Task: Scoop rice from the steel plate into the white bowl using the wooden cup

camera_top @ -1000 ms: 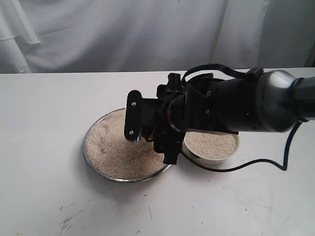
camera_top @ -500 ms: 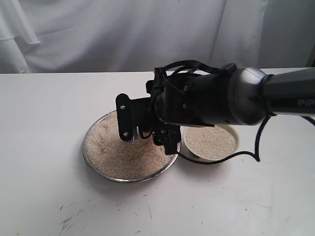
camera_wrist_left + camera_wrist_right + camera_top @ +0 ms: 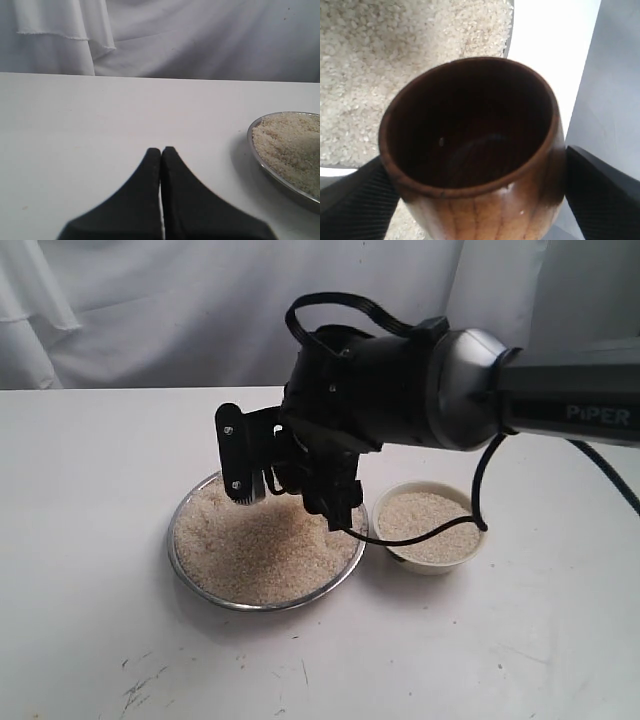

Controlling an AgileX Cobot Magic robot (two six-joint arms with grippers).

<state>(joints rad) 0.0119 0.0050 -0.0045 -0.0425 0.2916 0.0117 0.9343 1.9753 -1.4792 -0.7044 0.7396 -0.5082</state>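
White table (image 3: 90, 500), scuff marks at the near edge. Steel plate (image 3: 171, 545) sits left of centre, filled nearly to the rim with rice (image 3: 255, 560), the surface uneven and heaped. Bowl (image 3: 432, 564) stands just right of the plate, the rims near each other; contact cannot be resolved. The bowl also holds rice, close to its rim. Right gripper (image 3: 290, 490) hangs over the far-right part of the plate, above the rice, its arm reaching in from the right. Jaws are spread to cup width and clamped on the wooden cup (image 3: 470, 135), one finger on each side of the barrel. In the right wrist view the cup's mouth faces the camera; the inside is dark and bare apart from one pale speck, with plate rice behind it. The cup is hidden behind the gripper in the exterior view. A black cable (image 3: 470, 525) loops off the arm and crosses the bowl in the exterior view. Left gripper (image 3: 161, 155): tips pressed together, nothing between them, over bare table, well apart from the plate. White curtain (image 3: 150, 310) hangs along the far edge.
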